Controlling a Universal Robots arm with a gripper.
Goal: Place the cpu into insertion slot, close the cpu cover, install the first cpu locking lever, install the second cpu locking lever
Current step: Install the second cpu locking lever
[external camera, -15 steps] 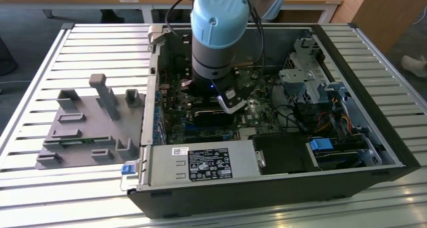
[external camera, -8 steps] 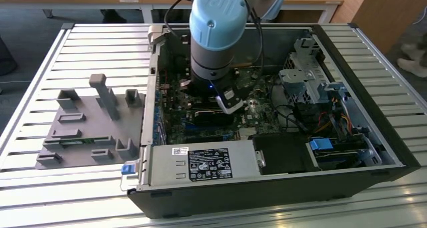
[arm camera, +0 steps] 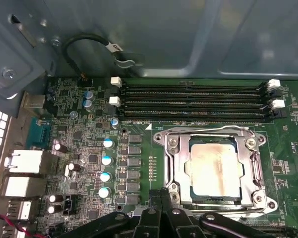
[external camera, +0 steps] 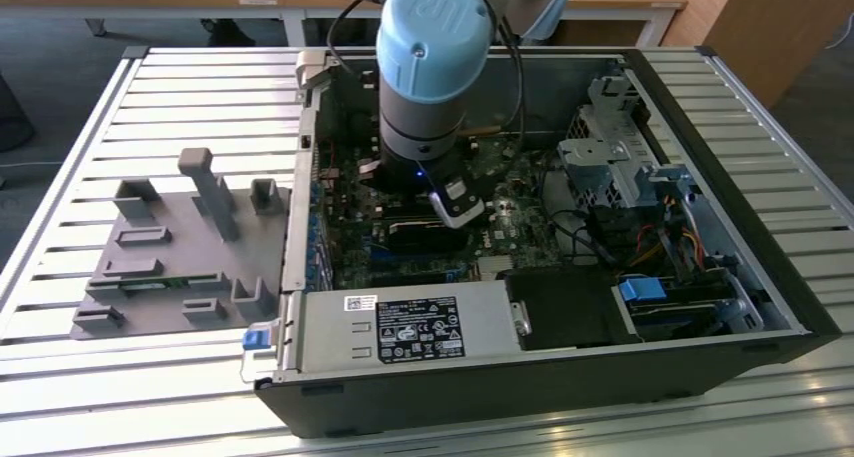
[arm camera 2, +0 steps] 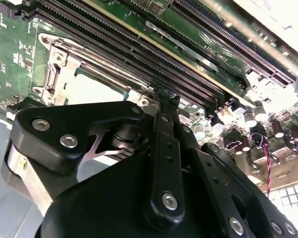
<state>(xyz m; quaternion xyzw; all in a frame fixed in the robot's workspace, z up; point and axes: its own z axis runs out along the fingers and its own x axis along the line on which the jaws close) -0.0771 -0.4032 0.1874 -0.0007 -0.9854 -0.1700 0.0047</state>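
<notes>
The cpu (arm camera: 216,168), a pale silvery square, lies in the insertion slot (arm camera: 185,171) on the green board. The cpu cover (arm camera: 254,168), a silvery metal frame, lies flat over it with the chip's face showing through the cut-out. In the second wrist view the cpu (arm camera 2: 92,91) and cover (arm camera 2: 57,64) sit just beyond the black fingers (arm camera 2: 164,129). My gripper (arm camera: 161,196) hovers at one corner of the socket, fingertips pressed together and nothing visible between them. A thin metal lever rod (arm camera: 203,130) runs along the socket edge nearest the memory slots. In the exterior view the gripper (external camera: 461,212) is low inside the case.
The open computer case (external camera: 747,307) rests on a slatted table. Long black memory slots (arm camera: 188,99) run beside the socket, capacitors (arm camera: 107,161) on its other side. A grey parts fixture (external camera: 174,247) stands outside the case at the exterior view's left. Cables and a drive cage (external camera: 607,162) are at the right.
</notes>
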